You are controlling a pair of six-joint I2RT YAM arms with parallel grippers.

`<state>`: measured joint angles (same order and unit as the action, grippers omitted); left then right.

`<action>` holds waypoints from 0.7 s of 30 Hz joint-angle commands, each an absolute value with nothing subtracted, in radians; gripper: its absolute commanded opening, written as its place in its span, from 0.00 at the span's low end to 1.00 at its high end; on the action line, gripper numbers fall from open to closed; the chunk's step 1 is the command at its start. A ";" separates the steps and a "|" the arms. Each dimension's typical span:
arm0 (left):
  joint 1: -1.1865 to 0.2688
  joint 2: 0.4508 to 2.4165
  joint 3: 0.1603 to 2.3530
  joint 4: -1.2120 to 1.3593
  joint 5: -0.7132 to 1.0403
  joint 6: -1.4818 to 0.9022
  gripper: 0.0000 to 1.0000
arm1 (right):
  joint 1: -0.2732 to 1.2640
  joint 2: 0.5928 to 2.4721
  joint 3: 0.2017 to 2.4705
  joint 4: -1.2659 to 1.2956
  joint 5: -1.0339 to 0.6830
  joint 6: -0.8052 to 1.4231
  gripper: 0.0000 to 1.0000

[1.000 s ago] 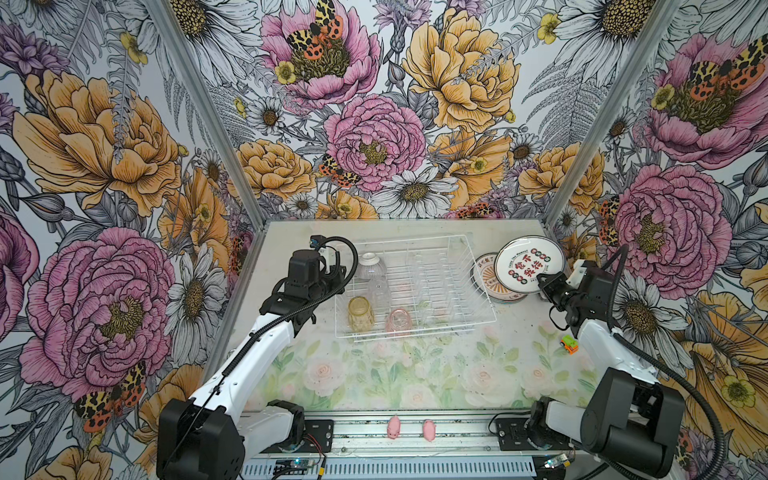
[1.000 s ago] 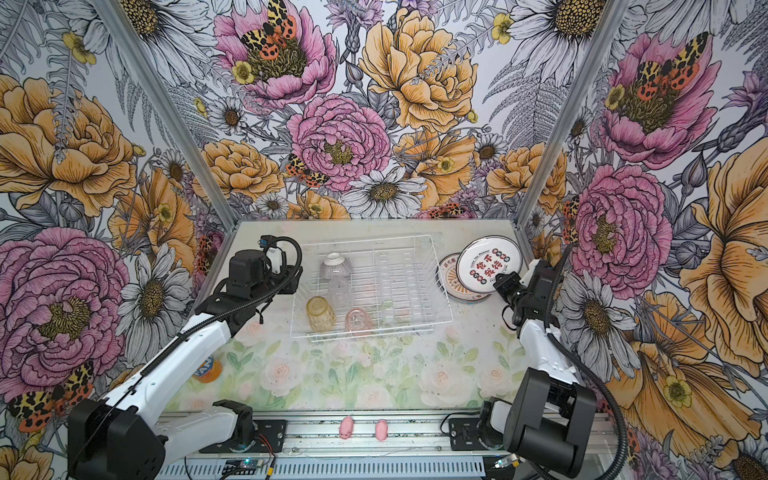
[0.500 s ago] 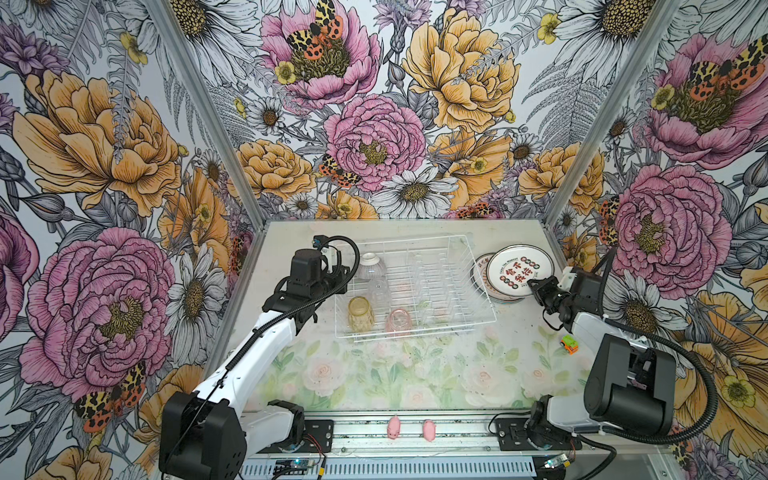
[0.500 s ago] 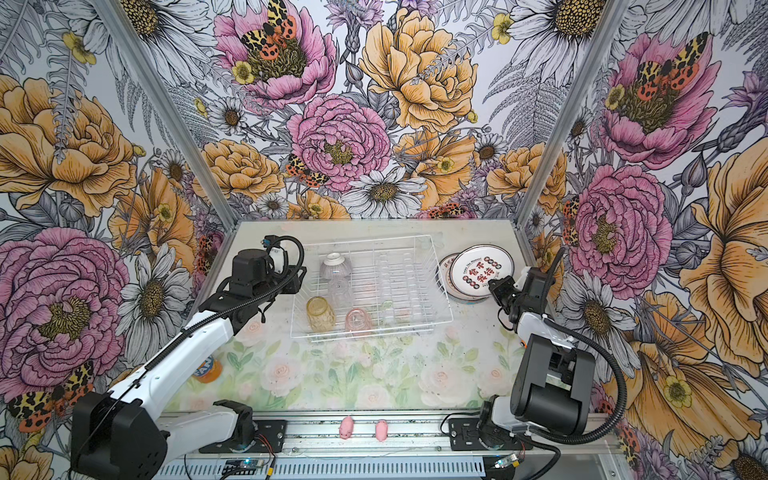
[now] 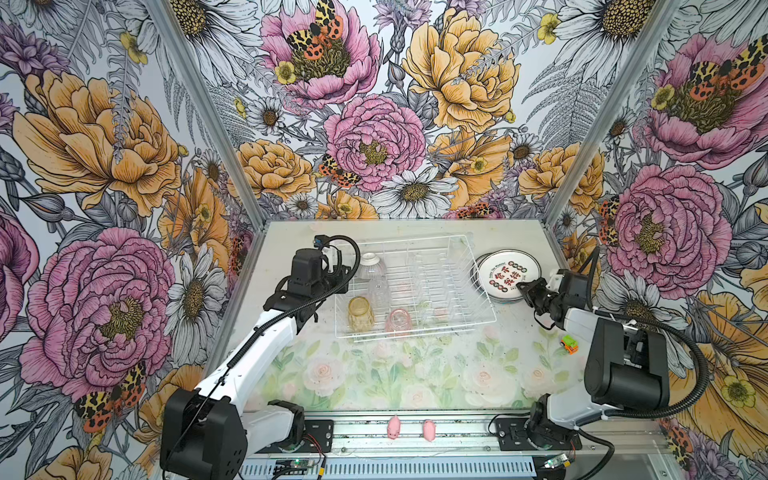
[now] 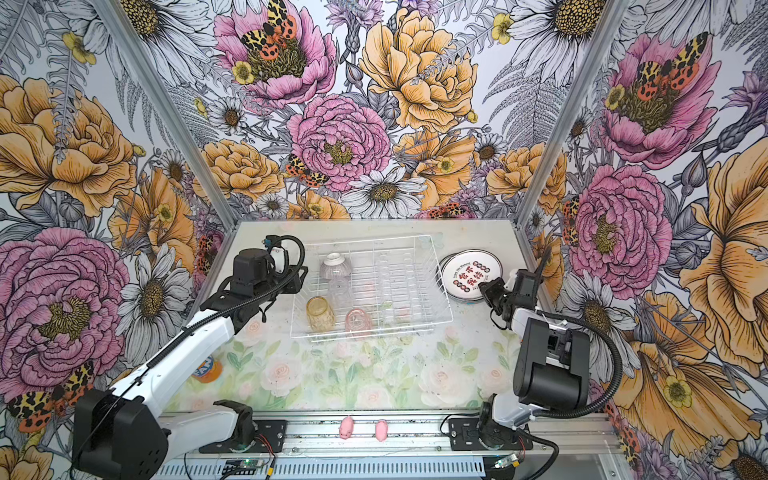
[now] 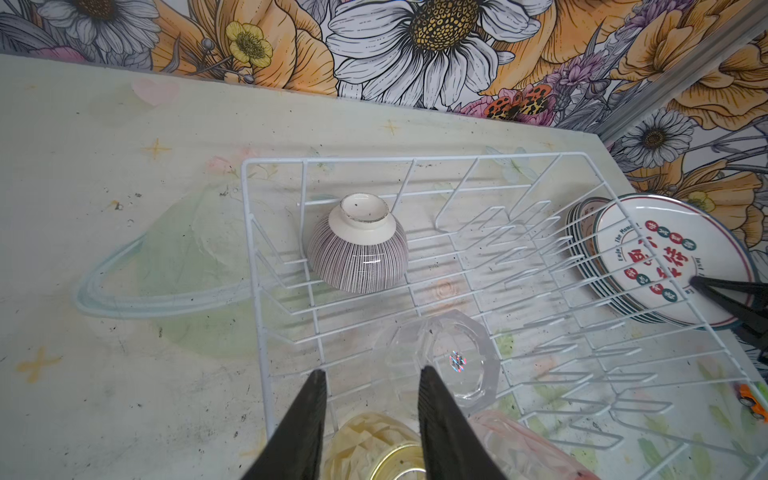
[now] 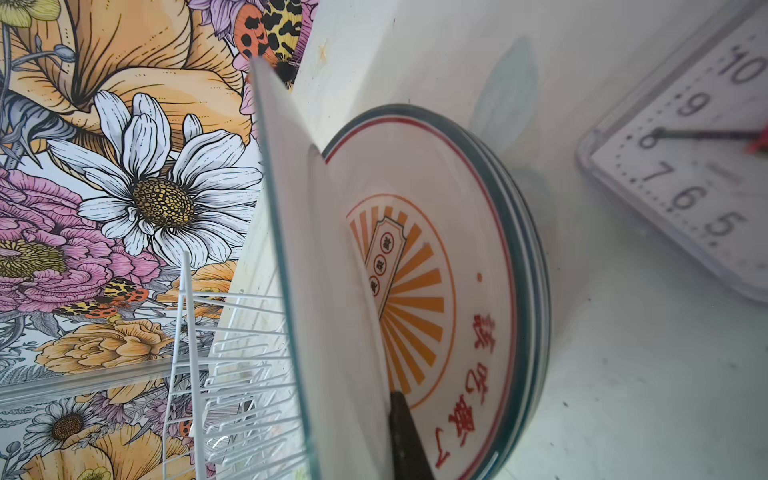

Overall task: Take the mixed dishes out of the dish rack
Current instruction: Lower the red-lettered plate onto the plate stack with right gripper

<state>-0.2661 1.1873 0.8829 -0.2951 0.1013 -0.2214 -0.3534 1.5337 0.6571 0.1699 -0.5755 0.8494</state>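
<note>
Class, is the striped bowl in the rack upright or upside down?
Upside down: the striped bowl sits in the dish rack with its white foot ring facing up.

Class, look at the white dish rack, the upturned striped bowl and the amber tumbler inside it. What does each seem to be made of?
Dish rack: probably metal wire with a smooth white coating; thin, straight, even rods.
Striped bowl: likely glazed ceramic; opaque, glossy highlight, duller bare foot ring.
Amber tumbler: glass or clear plastic; see-through tint, faceted wall.
</note>
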 commanded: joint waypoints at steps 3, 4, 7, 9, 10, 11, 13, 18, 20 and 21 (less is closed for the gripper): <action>-0.269 1.192 0.904 -0.269 0.121 -0.227 0.39 | -0.345 1.561 0.670 0.248 -0.568 0.862 0.00; -0.268 1.192 0.902 -0.268 0.123 -0.228 0.38 | -0.344 1.566 0.670 0.251 -0.568 0.864 0.00; -0.268 1.191 0.900 -0.267 0.123 -0.227 0.38 | -0.342 1.579 0.672 0.253 -0.566 0.865 0.01; -0.267 1.192 0.900 -0.265 0.125 -0.227 0.38 | -0.341 1.584 0.676 0.251 -0.569 0.864 0.05; -0.267 1.191 0.900 -0.266 0.124 -0.227 0.39 | -0.339 1.586 0.676 0.246 -0.569 0.862 0.09; -0.267 1.191 0.899 -0.265 0.124 -0.226 0.38 | -0.339 1.585 0.680 0.236 -0.569 0.856 0.12; -0.265 1.191 0.898 -0.265 0.127 -0.225 0.39 | -0.339 1.582 0.685 0.212 -0.564 0.844 0.16; -0.263 1.191 0.890 -0.256 0.132 -0.225 0.38 | -0.336 1.552 0.701 0.130 -0.535 0.800 0.22; -0.262 1.192 0.887 -0.255 0.135 -0.227 0.38 | -0.334 1.538 0.712 0.087 -0.521 0.776 0.23; -0.262 1.191 0.886 -0.252 0.137 -0.226 0.38 | -0.333 1.529 0.719 0.063 -0.513 0.762 0.23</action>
<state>-0.2661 1.1873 0.8825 -0.2871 0.1097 -0.2214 -0.3428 1.5715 0.6704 0.1162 -0.5446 0.8200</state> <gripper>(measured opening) 0.385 0.232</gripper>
